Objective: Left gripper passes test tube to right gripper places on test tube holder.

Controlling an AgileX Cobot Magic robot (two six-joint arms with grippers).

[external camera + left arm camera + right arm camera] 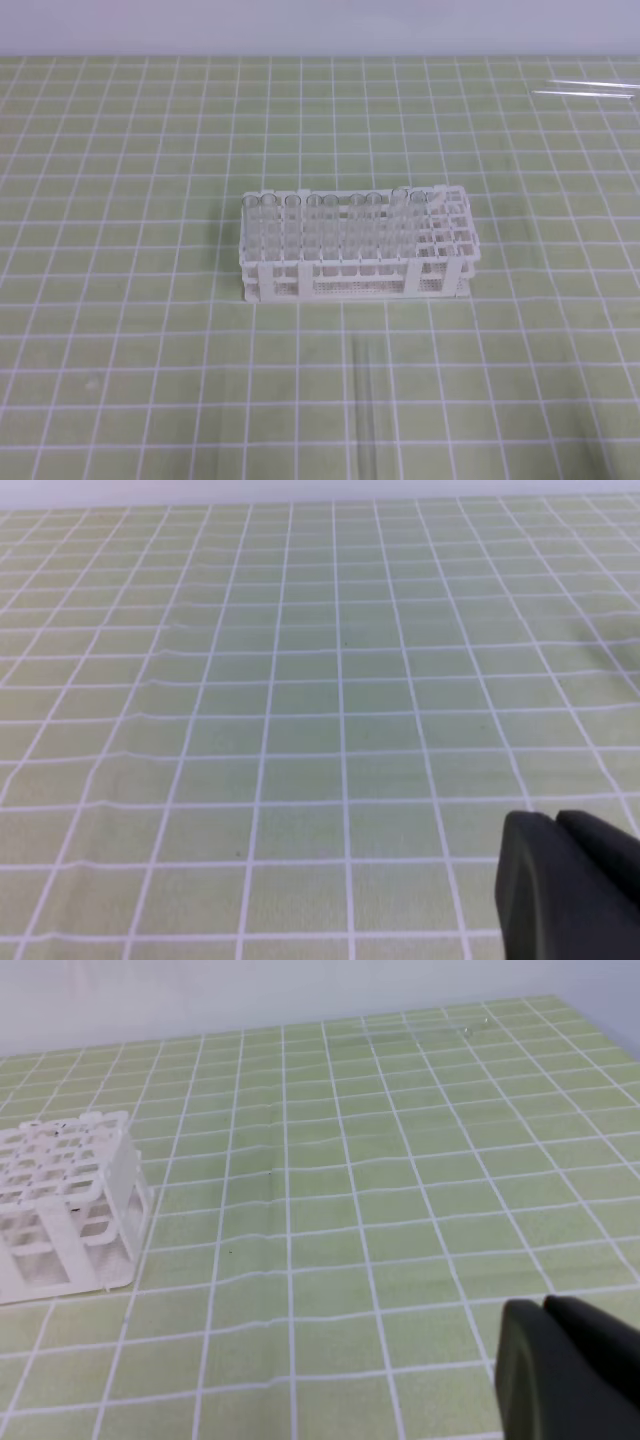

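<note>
**Tube flat on the desk, both grippers closed**

A clear test tube (362, 400) lies flat on the green checked desk (120, 330), just in front of the white test tube holder (355, 270), apart from it. The holder already carries upright tubes along its left and middle rows. More clear tubes (590, 90) lie at the far right edge. The left gripper (560, 880) and right gripper (555, 1365) have jaws together, holding nothing.

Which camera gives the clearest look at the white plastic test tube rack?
The exterior high view: the white plastic lattice rack sits mid-frame, whole, with clear tubes standing in its left and middle holes. The right wrist view catches only one end of it at the left edge. The left wrist view shows none of it.
</note>
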